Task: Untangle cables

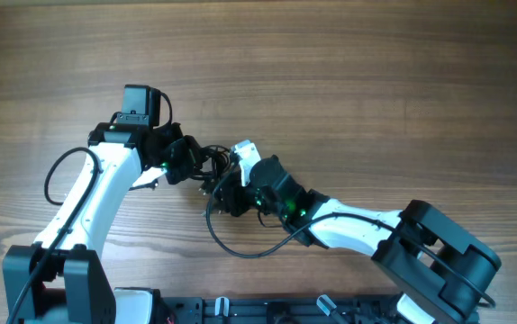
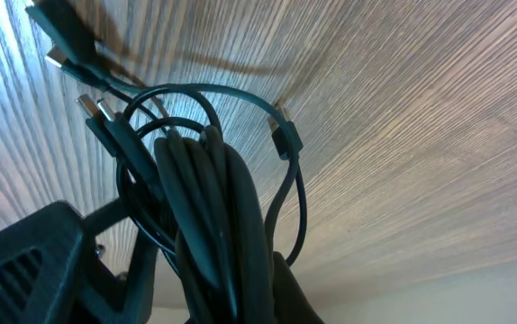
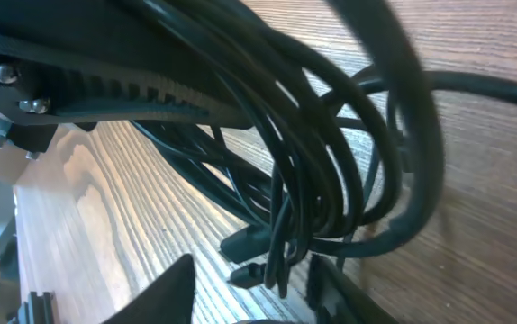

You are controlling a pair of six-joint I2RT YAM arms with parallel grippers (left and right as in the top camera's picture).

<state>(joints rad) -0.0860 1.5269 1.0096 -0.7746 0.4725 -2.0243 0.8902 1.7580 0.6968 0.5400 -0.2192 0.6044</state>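
Fingers of black right gripper (image 3: 254, 272): astride bundle's near side; gripping or loose, cannot tell.
Cables (image 2: 213, 202): thin dark grey-black cords, bunched loops between both grippers.
Left gripper (image 1: 186, 163): clamped on bundle's left side.
Table (image 1: 376, 81): pale wood-grain, bare beyond bundle.

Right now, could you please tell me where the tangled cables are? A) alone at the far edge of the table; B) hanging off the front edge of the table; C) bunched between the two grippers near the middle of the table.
C: the overhead view shows the cables bunched between the left gripper and the right gripper, near the middle of the table.
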